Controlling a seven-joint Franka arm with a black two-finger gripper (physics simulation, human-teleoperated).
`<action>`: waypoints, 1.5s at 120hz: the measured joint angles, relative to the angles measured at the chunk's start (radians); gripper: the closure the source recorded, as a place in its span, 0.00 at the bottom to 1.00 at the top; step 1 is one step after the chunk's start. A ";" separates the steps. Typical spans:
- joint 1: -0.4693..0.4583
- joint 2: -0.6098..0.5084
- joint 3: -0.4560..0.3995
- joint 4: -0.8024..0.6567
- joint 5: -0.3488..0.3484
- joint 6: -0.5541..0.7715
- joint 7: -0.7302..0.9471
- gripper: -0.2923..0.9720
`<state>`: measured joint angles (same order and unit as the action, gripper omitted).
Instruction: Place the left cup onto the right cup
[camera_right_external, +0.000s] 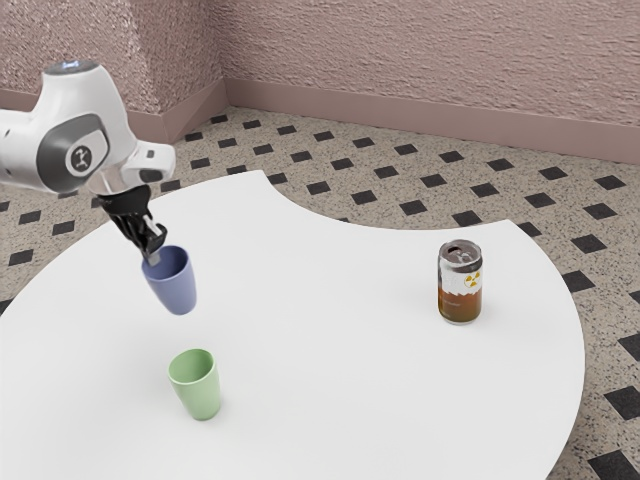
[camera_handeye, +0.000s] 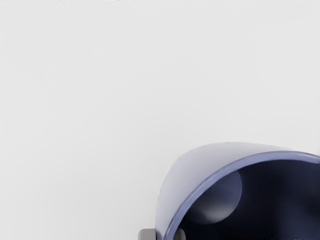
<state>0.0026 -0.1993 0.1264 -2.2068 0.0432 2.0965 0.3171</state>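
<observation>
The blue cup (camera_right_external: 170, 282) hangs in the air above the white table (camera_right_external: 330, 330), gripped at its rim and held about upright, with its base down and its mouth up. No part of it seems to touch the tabletop. In the wrist view the blue cup (camera_handeye: 200, 172) sits just under the hand with its dark interior open to the camera, and bare table (camera_handeye: 100, 100) lies beyond it.

The gripper (camera_right_external: 153, 250) is closed narrow on the cup's wall, apparently with one finger inside the rim and one outside. A small grey finger pad (camera_handeye: 147, 234) shows against the outer wall in the wrist view.

The green cup (camera_right_external: 195, 383) stands upright on the table, mouth up. It is near the held cup, lower in the exterior view and slightly to that view's right, with a clear gap between the two. A soda can (camera_right_external: 460, 283) stands upright well apart, toward the exterior view's right, clear of the direct line between the cups.

As for progress, the grasp and the lift look done. What remains is the carry over the green cup, the descent until it rests on or in the green cup's mouth, and the release. By my reading the task is somewhere short of halfway.
</observation>
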 joint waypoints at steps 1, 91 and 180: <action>-0.001 -0.001 -0.002 0.000 0.000 -0.002 0.000 0.85; -0.052 -0.098 -0.086 -0.085 -0.013 -0.083 0.001 0.85; -0.042 -0.106 -0.096 -0.140 -0.026 -0.098 0.003 0.85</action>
<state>-0.0392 -0.3051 0.0304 -2.3468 0.0170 1.9984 0.3200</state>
